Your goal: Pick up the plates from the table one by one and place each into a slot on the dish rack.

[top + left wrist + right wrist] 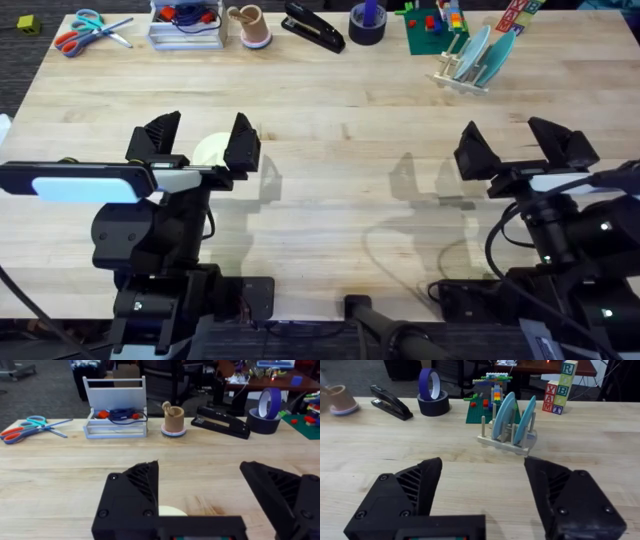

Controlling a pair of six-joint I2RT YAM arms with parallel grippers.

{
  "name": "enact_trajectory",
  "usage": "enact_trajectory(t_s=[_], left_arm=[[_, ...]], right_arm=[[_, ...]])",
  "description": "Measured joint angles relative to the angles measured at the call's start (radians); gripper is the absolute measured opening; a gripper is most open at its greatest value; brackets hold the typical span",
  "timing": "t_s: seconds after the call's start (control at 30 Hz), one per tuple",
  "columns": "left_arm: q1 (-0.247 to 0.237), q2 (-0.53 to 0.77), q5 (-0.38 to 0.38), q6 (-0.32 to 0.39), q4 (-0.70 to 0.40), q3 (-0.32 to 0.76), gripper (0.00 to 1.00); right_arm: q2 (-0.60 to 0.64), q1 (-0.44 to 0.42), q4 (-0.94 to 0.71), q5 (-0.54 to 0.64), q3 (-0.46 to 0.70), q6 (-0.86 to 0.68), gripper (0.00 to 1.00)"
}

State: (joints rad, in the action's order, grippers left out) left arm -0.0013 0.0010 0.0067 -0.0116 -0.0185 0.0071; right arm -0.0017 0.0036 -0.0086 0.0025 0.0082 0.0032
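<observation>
Plates: one cream plate point(210, 150) lies flat on the counter point(340, 200) at about 9 o'clock, between the wide-spread fingers of the left gripper point(200, 140). Right gripper point(525, 145) hangs wide and empty at 3 o'clock. Two teal plates point(487, 52) already stand in the dish rack point(460, 78) at 1 o'clock. Judgement: one plate left.

Two teal plates point(514, 416) in one dish rack point(506, 442); one cream plate point(209, 151) on the table point(340, 150).

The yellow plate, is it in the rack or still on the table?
On the table. The round cream-yellow plate lies flat on the pale wooden table, between the open left gripper's black fingers.
</observation>
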Motion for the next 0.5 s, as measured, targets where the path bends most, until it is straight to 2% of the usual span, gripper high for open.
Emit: enact_trajectory(t_s=[0.33,0.5], left_arm=[[0.000,0.000,0.000,-0.004,0.000,0.000,0.994],[0.000,0.000,0.000,-0.004,-0.001,0.003,0.993]], right_arm=[[0.001,0.000,0.007,-0.008,0.000,0.000,0.995],[0.001,0.000,0.077,-0.026,-0.001,0.000,0.995]])
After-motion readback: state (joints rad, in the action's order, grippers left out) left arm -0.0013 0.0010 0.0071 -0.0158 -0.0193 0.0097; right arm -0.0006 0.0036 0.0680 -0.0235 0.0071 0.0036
